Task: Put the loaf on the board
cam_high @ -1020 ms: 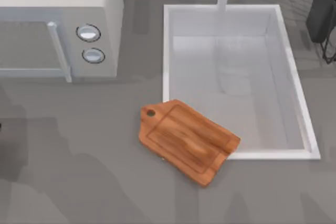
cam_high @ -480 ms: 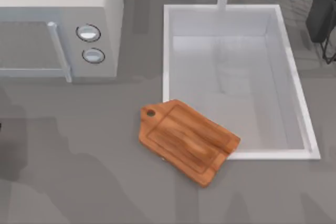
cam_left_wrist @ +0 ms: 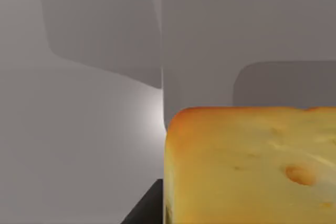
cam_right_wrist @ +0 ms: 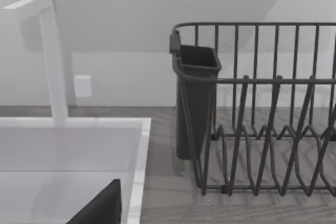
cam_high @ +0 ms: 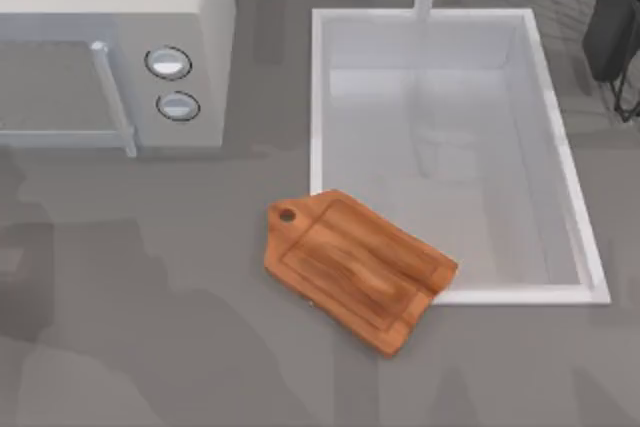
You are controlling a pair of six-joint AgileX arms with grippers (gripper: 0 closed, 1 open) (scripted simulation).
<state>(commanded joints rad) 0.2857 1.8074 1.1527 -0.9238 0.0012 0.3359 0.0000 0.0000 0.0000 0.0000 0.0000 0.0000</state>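
Note:
The board (cam_high: 358, 269) is reddish-brown wood and lies slantwise on the grey counter, its round-holed handle end toward the microwave and its far corner over the sink's front rim. The loaf (cam_left_wrist: 252, 166), golden-yellow with an orange crust edge, looms very close in the left wrist view. A dark part of my left gripper (cam_left_wrist: 146, 209) shows right beside the loaf's side. A dark part of my right gripper (cam_right_wrist: 100, 207) shows at the lower left of the right wrist view.
A white sink (cam_high: 590, 265) with a faucet (cam_right_wrist: 52, 59) takes up the middle and right. A microwave (cam_high: 120, 47) stands at the back left. A black wire dish rack (cam_right_wrist: 262, 129) with a cutlery cup (cam_right_wrist: 195, 103) stands at the back right.
A small dark bit at the top view's left edge has gone from sight, and the shadows on the left of the counter have shifted. The board has not moved.

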